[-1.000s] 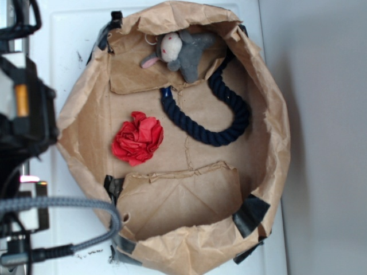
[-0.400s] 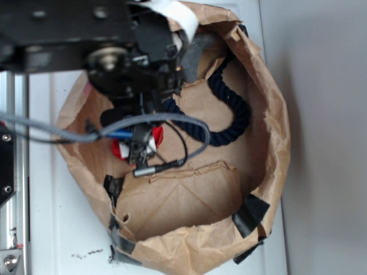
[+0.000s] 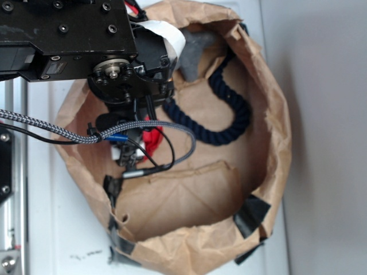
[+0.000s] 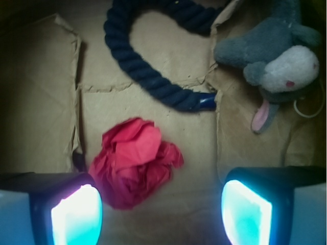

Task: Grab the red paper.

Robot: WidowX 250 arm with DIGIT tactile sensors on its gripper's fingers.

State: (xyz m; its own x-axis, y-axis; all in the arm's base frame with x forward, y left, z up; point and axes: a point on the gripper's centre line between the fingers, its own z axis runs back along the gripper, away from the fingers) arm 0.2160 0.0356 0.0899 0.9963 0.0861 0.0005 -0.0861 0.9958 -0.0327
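Moved: my arm has swung in from the left edge and now hangs over the bag (image 3: 275, 143), hiding most of the paper (image 4: 134, 162).
Claw: claw (image 4: 161, 212) spread wide, gripping nothing.
Paper: on the bag floor, near the left finger (image 4: 76, 214), off-centre between the two, below the rope (image 4: 148, 76).
Done: approach only.
Left: I judge centring, lowering, closing, lifting.

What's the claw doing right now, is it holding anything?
Gripper: open, holding nothing; red paper lies between and just beyond its fingers.
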